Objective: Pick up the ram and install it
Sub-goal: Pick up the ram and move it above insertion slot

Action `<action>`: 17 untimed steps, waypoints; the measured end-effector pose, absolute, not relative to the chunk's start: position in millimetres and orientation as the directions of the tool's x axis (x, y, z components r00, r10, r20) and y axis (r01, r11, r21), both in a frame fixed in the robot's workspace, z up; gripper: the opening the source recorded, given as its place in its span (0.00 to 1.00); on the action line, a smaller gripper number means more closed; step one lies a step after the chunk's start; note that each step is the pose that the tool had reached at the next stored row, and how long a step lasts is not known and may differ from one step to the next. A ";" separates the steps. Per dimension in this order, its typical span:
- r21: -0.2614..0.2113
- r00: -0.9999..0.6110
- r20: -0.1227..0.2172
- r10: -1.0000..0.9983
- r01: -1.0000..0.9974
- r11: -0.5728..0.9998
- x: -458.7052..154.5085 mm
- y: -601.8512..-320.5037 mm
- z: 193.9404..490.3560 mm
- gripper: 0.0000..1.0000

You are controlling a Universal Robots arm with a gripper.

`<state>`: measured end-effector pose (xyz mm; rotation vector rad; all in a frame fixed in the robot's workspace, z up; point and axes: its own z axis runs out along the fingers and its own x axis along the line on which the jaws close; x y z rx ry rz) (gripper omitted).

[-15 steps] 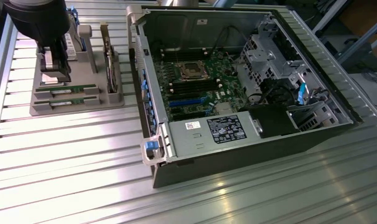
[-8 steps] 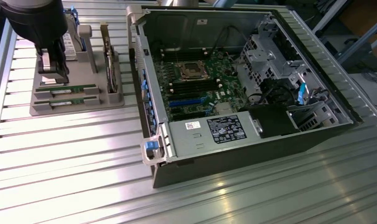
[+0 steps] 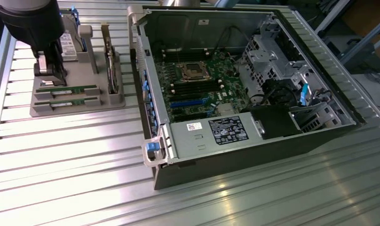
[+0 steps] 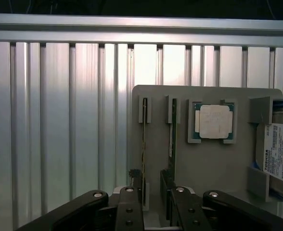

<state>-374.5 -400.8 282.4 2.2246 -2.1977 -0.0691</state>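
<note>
Ram (image 3: 66, 88) and its twin stick (image 3: 67, 101) stood on edge, side by side and parallel, in the slots of a grey holder (image 3: 77, 109) on the ribbed metal table (image 3: 71, 160). Neither stick was in the computer. The holder lay at the exterior view's left, just beside the open computer case (image 3: 240, 84), where the motherboard (image 3: 196, 84) was uncovered.

The gripper (image 3: 50, 73) hung over the end of the holder farthest from the case, close above the ends of the two sticks. Its jaws were partly open and had hold of nothing. In the wrist view both sticks appeared edge-on, and the dark fingertips (image 4: 136, 180) of the gripper (image 4: 156, 211) were near their ends. I could not tell whether either stick stood between the fingers.

A square processor chip (image 4: 213, 121) lay flat in its recess next to the sticks, and a hard drive (image 4: 281, 154) with a white label sat beyond it. An expansion card (image 3: 111, 70) stood upright in the same holder.
</note>
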 end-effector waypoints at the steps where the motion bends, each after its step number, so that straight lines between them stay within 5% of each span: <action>1: 0.041 0.012 -0.022 -1.000 -0.999 -0.013 -374.7 -400.8 281.3 0.30; 17: 0.041 0.012 -0.022 -1.000 -0.999 -0.013 -374.7 -400.8 260.0 0.30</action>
